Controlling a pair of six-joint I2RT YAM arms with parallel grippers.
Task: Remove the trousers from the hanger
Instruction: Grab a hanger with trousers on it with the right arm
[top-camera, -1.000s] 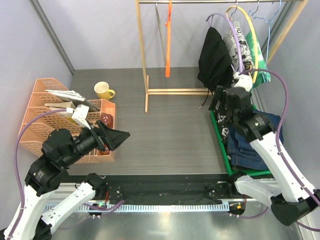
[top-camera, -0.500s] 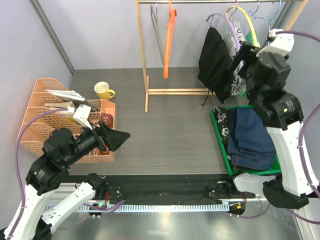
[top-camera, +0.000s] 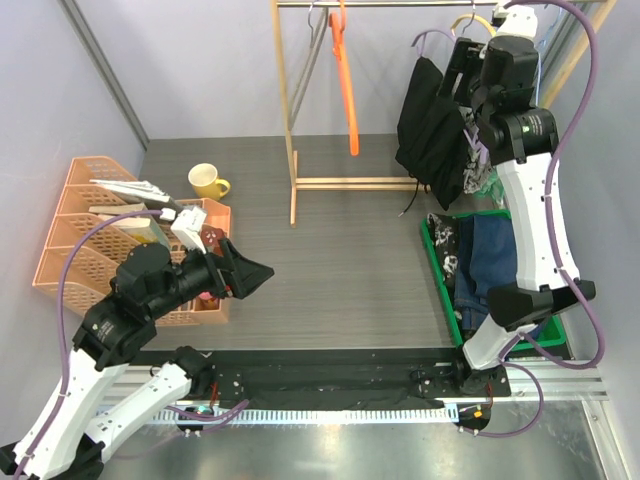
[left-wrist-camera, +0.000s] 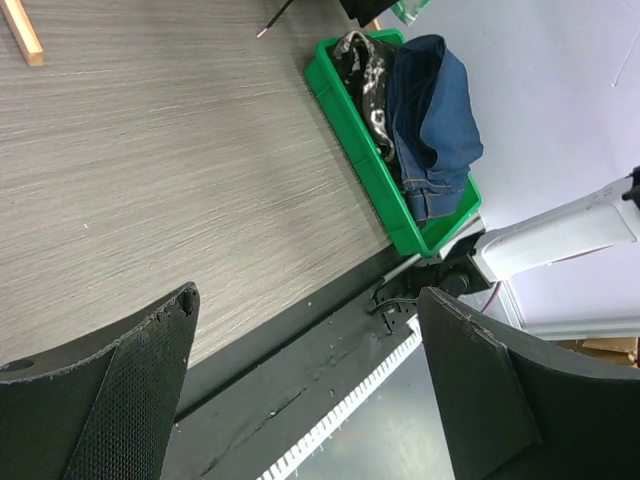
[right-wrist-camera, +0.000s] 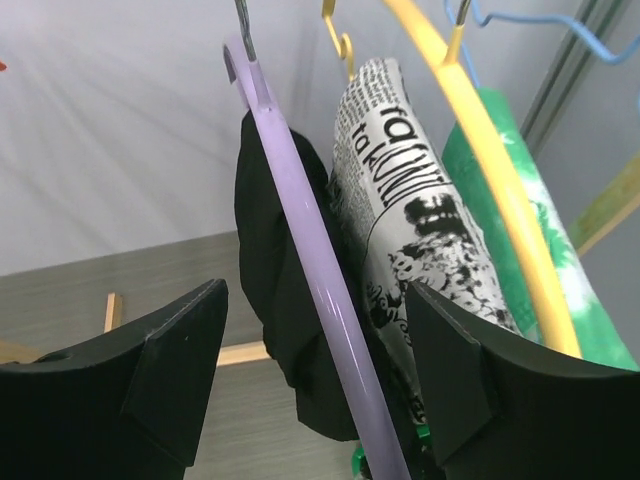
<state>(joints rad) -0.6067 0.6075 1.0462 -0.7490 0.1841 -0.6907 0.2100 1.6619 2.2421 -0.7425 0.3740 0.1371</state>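
The right hand (right-wrist-camera: 315, 295) is up at the wooden rack (top-camera: 285, 120), its fingers spread wide and gripping nothing; the purple hanger (right-wrist-camera: 300, 250) shows between them with the black trousers (right-wrist-camera: 270, 300) draped over it. Just beside hang the newspaper-print trousers (right-wrist-camera: 400, 220), then a yellow hanger (right-wrist-camera: 480, 140) and the green-and-white trousers (right-wrist-camera: 510, 190). An orange hanger (top-camera: 347, 80) hangs well apart on the same rail. The left hand (left-wrist-camera: 308, 300) hovers over the counter (left-wrist-camera: 150, 150), its fingers also wide apart and holding nothing. At the counter's right side a green tray (left-wrist-camera: 350, 130) holds the marbled trousers (left-wrist-camera: 365, 80) and the denim trousers (left-wrist-camera: 430, 120), touching each other
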